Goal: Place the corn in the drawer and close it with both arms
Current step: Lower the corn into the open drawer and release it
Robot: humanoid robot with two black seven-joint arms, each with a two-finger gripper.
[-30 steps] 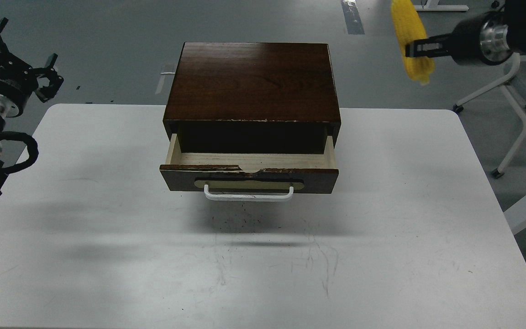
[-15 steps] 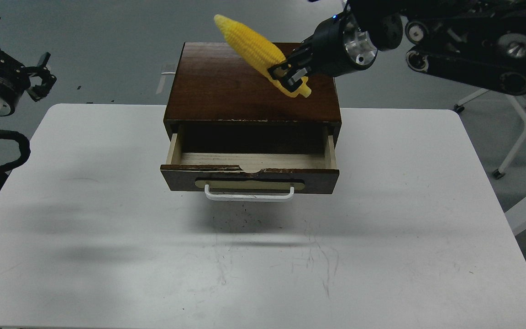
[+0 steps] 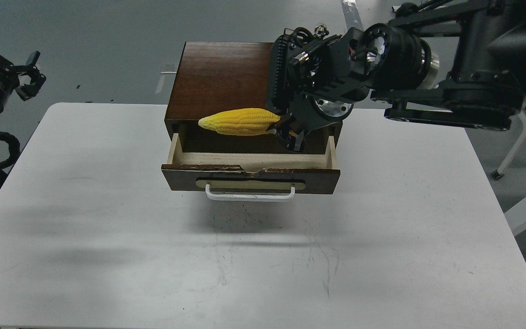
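1. Hanging level above the open drawer, the corn lies crosswise, its pointed tip toward my left and its thick end toward my right.
2. My right gripper is clamped on that thick end; the cob sticks out sideways to the left of the fingers, and the rest of it is free of any support.
3. From this view the cob sits over the back of the drawer cavity, just in front of the cabinet's chipped top edge, and I cannot tell how high it is above the pale wood floor.
4. The drawer is pulled out toward me, its white handle facing the near edge of the table.
5. The cabinet stands at the middle of the table's far edge.
6. My right arm comes in from the far right corner, passing over the cabinet's right side.
7. My left gripper hovers beyond the far left corner, well apart from the drawer; its fingers look spread and hold nothing.
8. Scuffs and dark specks mark the table in front of the drawer.
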